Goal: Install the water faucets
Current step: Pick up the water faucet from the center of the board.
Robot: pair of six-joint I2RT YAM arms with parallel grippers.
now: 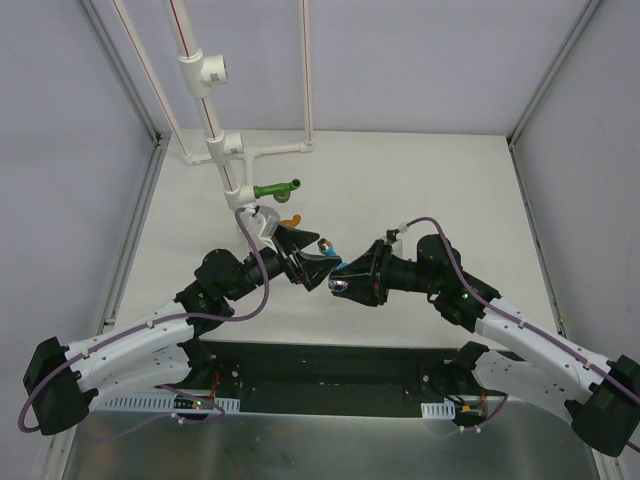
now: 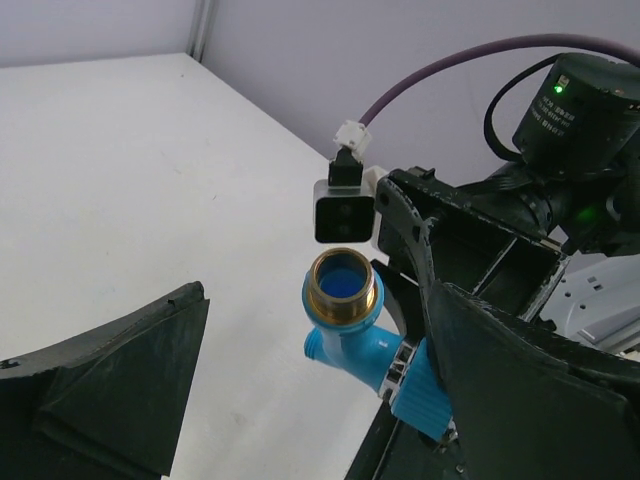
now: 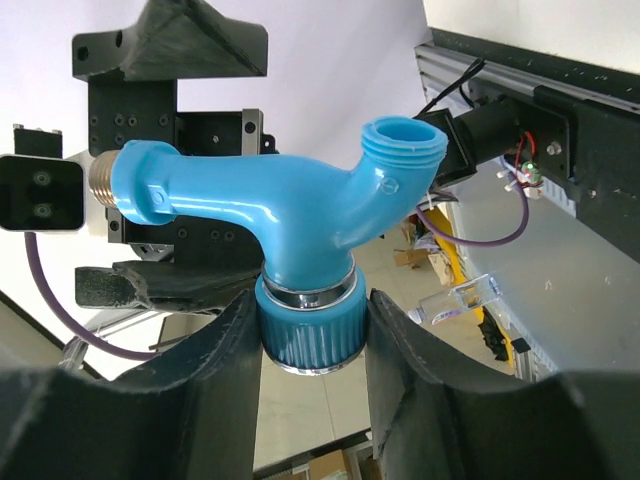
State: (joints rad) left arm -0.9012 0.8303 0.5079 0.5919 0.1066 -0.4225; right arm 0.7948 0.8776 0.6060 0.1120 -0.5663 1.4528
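Faucet one: light blue plastic faucet [image 3: 290, 200] with a brass threaded end, held mid-table between the arms
Right gripper [image 3: 311, 335]: clamped on its ribbed cap
Left gripper [image 1: 318, 264]: jaws spread wide either side of the brass end, not touching
Green plastic faucet [image 1: 275, 189]: on the white pipe frame [image 1: 225, 150], far left
Orange plastic faucet [image 1: 291, 220]: peeking out just beyond the left gripper

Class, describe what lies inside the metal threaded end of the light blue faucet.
From the left wrist, only a blue inner surface shows inside the metal threaded end of the light blue faucet. The passage beyond is hidden by the faucet's own body.
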